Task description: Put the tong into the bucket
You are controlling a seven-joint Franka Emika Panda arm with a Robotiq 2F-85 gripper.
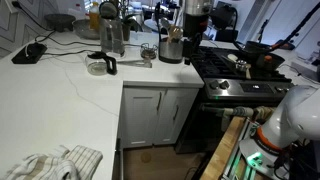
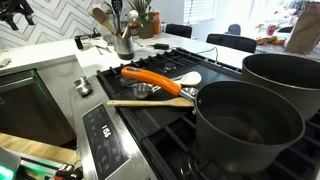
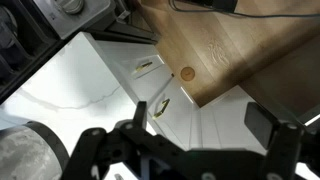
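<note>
Well, the gripper (image 3: 182, 138) hangs over the cabinet doors (image 3: 100, 85), jaws wide apart, holding nothing. The bucket (image 1: 170, 49) sits on the white counter (image 1: 70, 85) by the stove (image 1: 240, 75). The tong (image 2: 88, 40) looks like that silvery bit lying just beside it, hard to be sure.

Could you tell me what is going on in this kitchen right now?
The robot arm sits low in front of the stove, reaching over the counter's edge. Its pincer is open and empty, facing white cabinet doors and wooden floor. The bucket stands on the counter beside the stove, holding wooden utensils. The tong seems to be lying beside the bucket.
</note>
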